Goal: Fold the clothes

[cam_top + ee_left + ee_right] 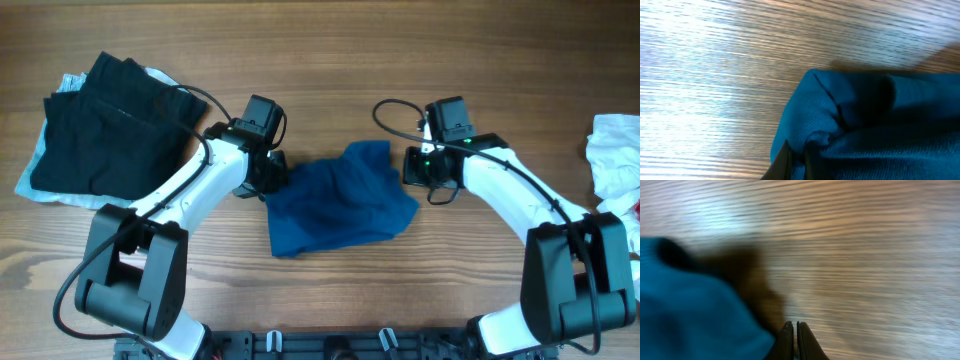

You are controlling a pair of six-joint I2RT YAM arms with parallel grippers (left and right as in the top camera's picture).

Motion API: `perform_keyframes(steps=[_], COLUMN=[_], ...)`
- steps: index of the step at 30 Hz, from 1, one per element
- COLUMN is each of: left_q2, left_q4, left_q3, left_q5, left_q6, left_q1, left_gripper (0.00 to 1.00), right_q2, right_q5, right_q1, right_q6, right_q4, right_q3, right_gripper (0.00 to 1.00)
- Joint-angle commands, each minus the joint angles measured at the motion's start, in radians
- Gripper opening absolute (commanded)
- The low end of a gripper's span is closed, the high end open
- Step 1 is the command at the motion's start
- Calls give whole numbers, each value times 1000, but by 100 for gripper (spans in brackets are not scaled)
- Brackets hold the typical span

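Dead centre on the wooden table (330, 60) lies one deep-blue garment (340, 200), plain, no print, crumpled into a rough lump with a peak poking up at its far edge and a squarer corner on the near side. Four garments in all by my count: that blue one, one black garment (110, 130) spread at the far left, one pale blue garment (32, 178) peeking out from under the black one, and one white-and-red garment (612, 150) bunched at the right edge, well apart from the blue. Two grippers in play, one on each flank of the blue cloth. Left gripper (796, 152) is at the garment's left edge, and its wrist view shows the fingers pinched in with a puckered fold of blue cloth caught between them, so it's clamped on the deep-blue garment. Right gripper (794, 326) sits just beside the garment's right edge, fingers pressed together with only a hairline between them and bare wood beyond the tips; blurred blue cloth lies just to one side, and nothing is in its grasp. Close up, the fabric shows a fine mesh-like weave.
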Motion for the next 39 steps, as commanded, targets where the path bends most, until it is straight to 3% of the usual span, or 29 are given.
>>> perform_keyframes(steps=[1, 3, 4, 5, 6, 17, 22, 25, 29, 30, 31, 32, 36, 39], left_q2=[18, 18, 18, 18, 18, 19, 19, 19, 19, 19, 19, 19, 19, 19], left_q4=[-23, -27, -26, -24, -24, -8, -8, -9, -9, -9, -9, -9, -10, -47], left_q3=[-35, -37, -37, -37, -37, -37, -37, -37, -37, -37, -37, -37, -37, -37], left_q5=[-91, -92, -92, -92, -91, -72, -72, -72, -72, -72, -72, -72, -72, -91], left_q6=[-25, -24, -25, -25, -25, -26, -25, -25, -25, -25, -25, -25, -25, -25], left_q1=[0, 0, 0, 0, 0, 0, 0, 0, 0, 0, 0, 0, 0, 1], left_gripper=[4, 4, 4, 4, 4, 4, 4, 4, 4, 4, 4, 4, 4, 4], right_q2=[-21, -21, -21, -21, -21, 98, 127, 127, 127, 127, 127, 127, 127, 127], right_q5=[28, -145, -264, -319, -319, -439, -440, -482, -528, -528, -528, -527, -451, -212], right_q1=[-19, -19, -19, -19, -19, 0, 1, 2, 2, 2, 2, 2, 2, -5], right_q6=[13, -124, -205, -227, -225, -223, -226, -250, -280, -281, -280, -280, -220, -65], right_q4=[-2, 54, 102, 143, 166, 377, 380, 399, 399, 400, 402, 402, 394, 309], right_q3=[13, 13, 13, 13, 13, 13, 12, 12, 12, 11, 11, 11, 11, 11], right_gripper=[4, 6, 42, 63, 66, 64, 58, 45, 46, 43, 34, 8, 4, 4])
